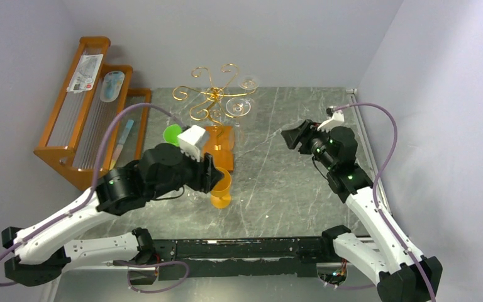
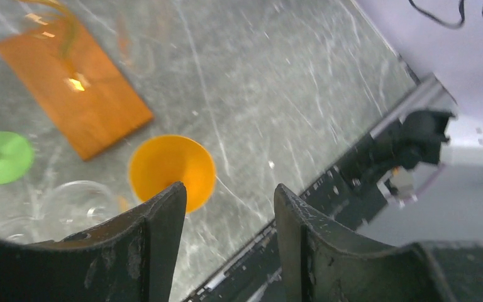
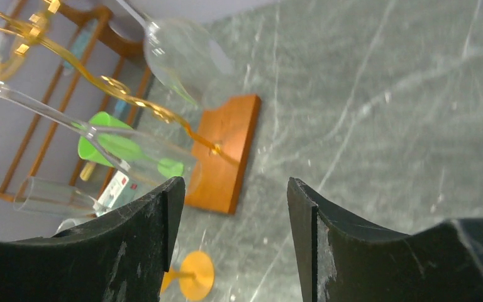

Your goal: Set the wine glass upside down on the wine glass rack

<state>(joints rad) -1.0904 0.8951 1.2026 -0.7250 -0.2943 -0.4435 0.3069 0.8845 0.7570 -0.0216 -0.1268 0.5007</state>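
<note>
An orange wine glass (image 1: 221, 187) rests on the grey table in front of the rack's base. The wine glass rack (image 1: 214, 94) is gold wire with curled arms on an orange-brown base (image 1: 222, 146). Two clear glasses (image 1: 240, 106) hang from its right arms. My left gripper (image 1: 212, 171) is open and empty above and still short of the orange glass. In the left wrist view the gripper (image 2: 229, 189) has the orange disc (image 2: 172, 168) just beyond its left fingertip. My right gripper (image 1: 290, 137) is open and empty, right of the rack. In its wrist view (image 3: 236, 182) the orange foot (image 3: 195, 275) shows low down.
A green wine glass (image 1: 173, 133) stands left of the rack base, and a clear glass (image 2: 69, 201) sits near it. A stepped brown wooden shelf (image 1: 94, 107) holding packets stands at the far left. Walls close off the back and right sides.
</note>
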